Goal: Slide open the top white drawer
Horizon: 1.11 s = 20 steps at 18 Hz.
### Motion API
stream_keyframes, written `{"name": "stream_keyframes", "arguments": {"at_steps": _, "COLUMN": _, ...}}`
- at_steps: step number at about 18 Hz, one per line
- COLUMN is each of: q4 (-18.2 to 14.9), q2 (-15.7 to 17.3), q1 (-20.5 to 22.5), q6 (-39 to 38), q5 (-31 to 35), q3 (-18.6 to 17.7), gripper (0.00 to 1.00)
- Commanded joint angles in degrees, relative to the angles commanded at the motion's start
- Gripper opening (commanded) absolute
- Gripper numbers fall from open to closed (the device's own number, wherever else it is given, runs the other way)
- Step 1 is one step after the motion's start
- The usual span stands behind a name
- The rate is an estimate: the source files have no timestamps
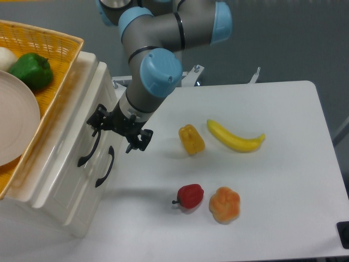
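At the near edge of the white table we see a red bell pepper and, just right of it, an orange bell pepper. Farther back lie a yellow bell pepper and a curved yellow banana. On the left stands the glossy cream-white cabinet, whose top white drawer sits shut, its curved black handle above the lower drawer front. Our black two-finger gripper hangs at that handle's upper end with its fingers spread apart, one finger near the handle top; we cannot tell whether it touches. On the cabinet rests a yellow wicker basket holding a green pepper and a pale plate.
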Motion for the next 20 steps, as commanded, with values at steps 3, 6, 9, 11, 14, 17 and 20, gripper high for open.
{"name": "stream_keyframes", "arguments": {"at_steps": 3, "q4": 0.4, "q2": -0.7, "q1": -0.5, "q6": -0.5, "q5": 0.1, "q3": -0.1, "gripper": 1.0}}
{"name": "stream_keyframes", "arguments": {"at_steps": 6, "q4": 0.4, "q2": -1.2, "q1": -0.7, "q6": -0.5, "q5": 0.2, "q3": -0.4, "gripper": 1.0}}
{"name": "stream_keyframes", "arguments": {"at_steps": 9, "q4": 0.4, "q2": -1.6, "q1": -1.0, "q6": -0.5, "q5": 0.4, "q3": -0.4, "gripper": 1.0}}
{"name": "stream_keyframes", "arguments": {"at_steps": 11, "q4": 0.4, "q2": -1.6, "q1": -1.0, "q6": -0.5, "q5": 0.5, "q3": -0.5, "gripper": 1.0}}
{"name": "stream_keyframes", "arguments": {"at_steps": 14, "q4": 0.4, "q2": -1.9, "q1": -1.1, "q6": -0.4, "q5": 0.7, "q3": -0.5, "gripper": 1.0}}
{"name": "stream_keyframes", "arguments": {"at_steps": 17, "q4": 0.7, "q2": -2.5, "q1": -1.1, "q6": -0.2, "q5": 1.3, "q3": -0.5, "gripper": 1.0}}
{"name": "stream_keyframes", "arguments": {"at_steps": 20, "q4": 0.8, "q2": -2.9, "q1": -1.1, "q6": -0.1, "q5": 1.8, "q3": -0.5, "gripper": 1.0}}
